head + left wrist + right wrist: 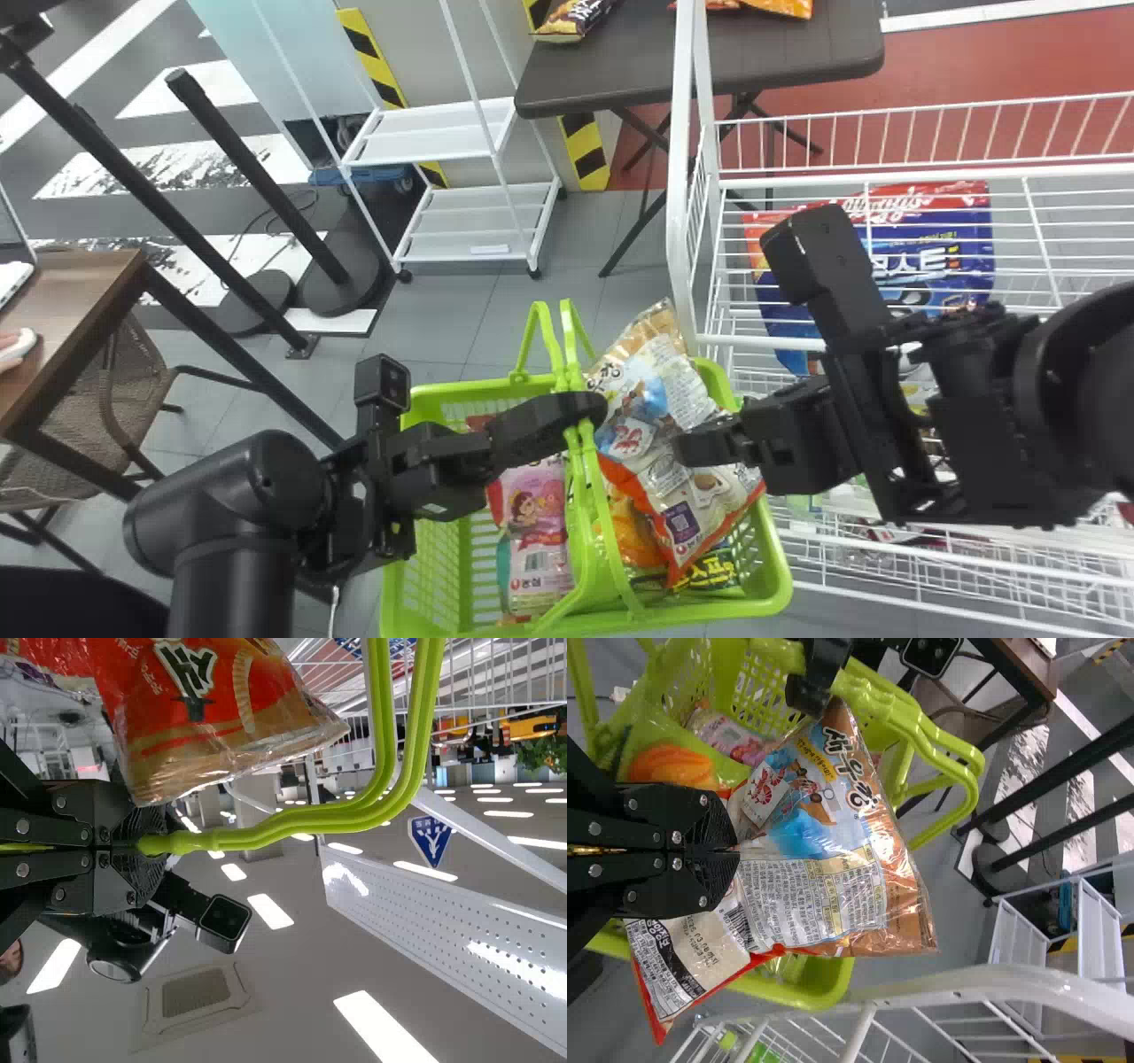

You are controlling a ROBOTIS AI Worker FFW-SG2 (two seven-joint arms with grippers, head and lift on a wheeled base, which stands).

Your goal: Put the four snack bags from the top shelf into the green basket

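Claw, right [689, 447]: closed, pinching one snack bag [651, 394] | over green basket [773, 540] | claw, left [592, 408]: closed, gripping basket's raised handles [583, 509]

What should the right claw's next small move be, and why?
Probably ease the right claw down into the green basket before releasing: the snack bag it grips sits high, one end poking past the far rim, while the left claw holds the handles.
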